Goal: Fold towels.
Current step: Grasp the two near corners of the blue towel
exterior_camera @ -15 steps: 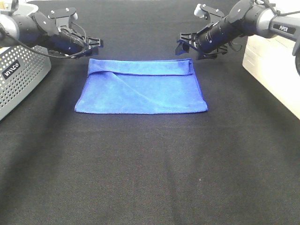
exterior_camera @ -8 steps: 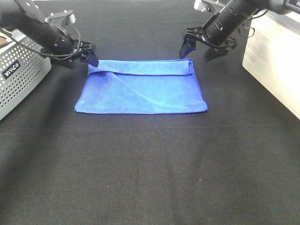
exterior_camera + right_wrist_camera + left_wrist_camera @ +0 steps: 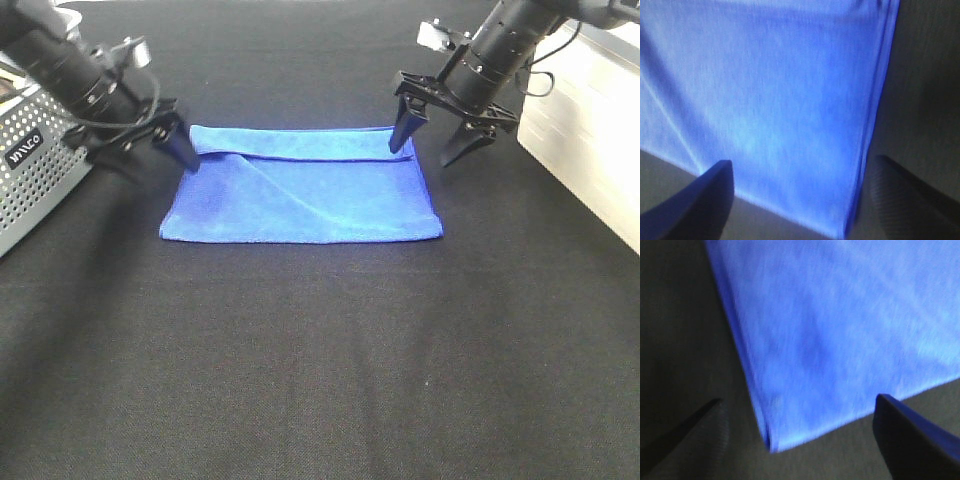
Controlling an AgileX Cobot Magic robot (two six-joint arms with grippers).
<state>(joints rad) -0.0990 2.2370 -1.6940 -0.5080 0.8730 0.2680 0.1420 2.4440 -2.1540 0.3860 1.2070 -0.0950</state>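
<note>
Towel (image 3: 300, 190) lies flat on the black table (image 3: 320, 380), in the far middle between the arms. It looks already doubled, with a narrow flap along the far edge. Its long axis runs left-right and the near long edge faces the camera.

Left gripper (image 3: 152, 160) hangs at the far-left corner and right gripper (image 3: 423, 150) at the far-right corner. Both sets of jaws are wide open and hold nothing.

Step looks like grabbing the near corners. To do it well:
- straddle each corner and get one finger under all layers
- close both sides together
- lift level and keep the edge taut so the corners line up
</note>
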